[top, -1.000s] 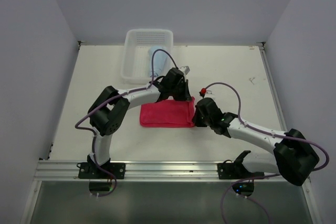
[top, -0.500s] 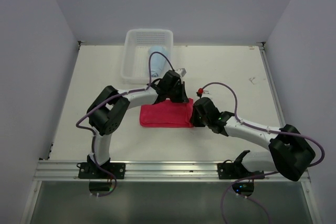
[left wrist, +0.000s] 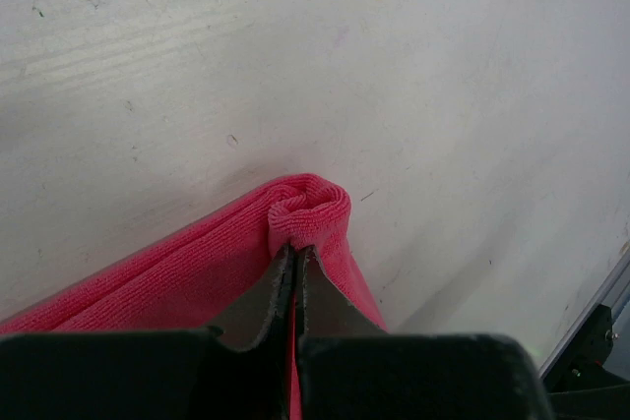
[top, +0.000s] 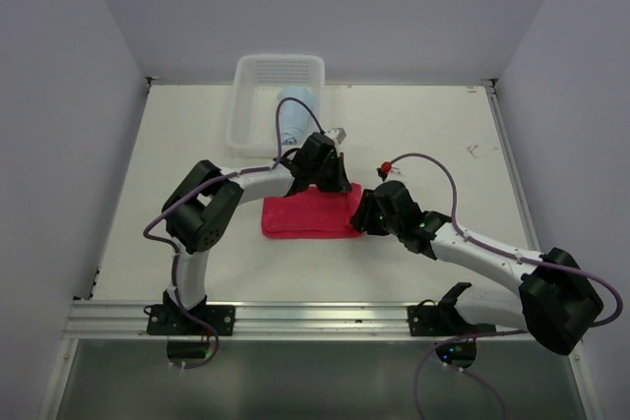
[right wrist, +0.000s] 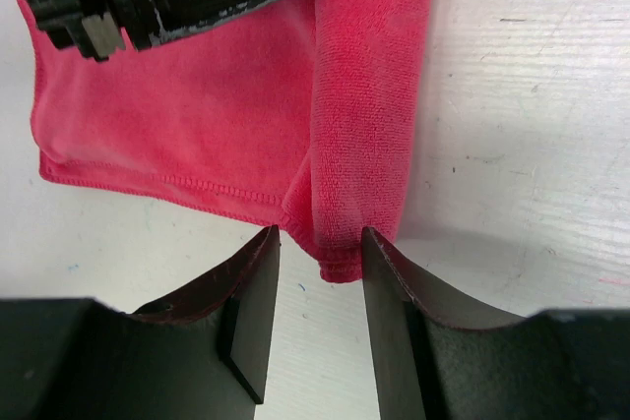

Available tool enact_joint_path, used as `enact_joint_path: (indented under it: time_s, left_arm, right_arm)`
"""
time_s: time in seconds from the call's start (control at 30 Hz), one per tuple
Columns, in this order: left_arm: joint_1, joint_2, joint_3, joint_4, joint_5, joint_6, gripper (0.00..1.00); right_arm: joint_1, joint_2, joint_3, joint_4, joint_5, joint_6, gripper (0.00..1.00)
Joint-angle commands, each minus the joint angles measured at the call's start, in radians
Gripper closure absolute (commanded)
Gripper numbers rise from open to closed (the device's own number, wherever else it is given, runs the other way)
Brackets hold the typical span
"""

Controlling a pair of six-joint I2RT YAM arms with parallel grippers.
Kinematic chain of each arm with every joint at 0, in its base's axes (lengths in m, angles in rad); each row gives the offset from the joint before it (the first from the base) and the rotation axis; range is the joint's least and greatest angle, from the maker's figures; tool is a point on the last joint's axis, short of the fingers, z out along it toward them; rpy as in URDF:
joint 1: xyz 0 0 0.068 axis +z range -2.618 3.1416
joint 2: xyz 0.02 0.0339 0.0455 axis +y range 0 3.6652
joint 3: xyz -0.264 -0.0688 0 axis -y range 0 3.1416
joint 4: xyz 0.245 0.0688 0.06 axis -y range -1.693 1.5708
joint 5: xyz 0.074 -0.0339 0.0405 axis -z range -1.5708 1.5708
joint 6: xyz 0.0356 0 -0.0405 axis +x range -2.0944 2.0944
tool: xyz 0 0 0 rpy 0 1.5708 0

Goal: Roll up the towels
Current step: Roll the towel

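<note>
White mesh basket (top: pixel 258 95), far edge of table (top: pixel 443 145): holds light blue towel (top: pixel 296 105). Pink towel (top: pixel 305 215) lies mid-table, right edge rolled. Left gripper (left wrist: pixel 295 255) is pinched tight on the roll's far end. Right gripper (right wrist: pixel 315 243) jaws are apart, straddling the near end, gripping nothing. White scuffed table; pale walls (top: pixel 325 7).
</note>
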Motion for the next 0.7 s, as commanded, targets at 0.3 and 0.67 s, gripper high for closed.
enact_joint_path:
  time_s: [0.3,0.67]
  left_arm:
    - [0.017,-0.008,-0.023,0.059,-0.005,0.026,1.00]
    - [0.023,-0.011,-0.027,0.055,-0.007,0.030,1.00]
  right_arm:
    - [-0.170,-0.052,-0.120,0.186,-0.165,0.113,0.52]
    - [-0.175,0.077,-0.134,0.318,-0.240,0.125,0.50]
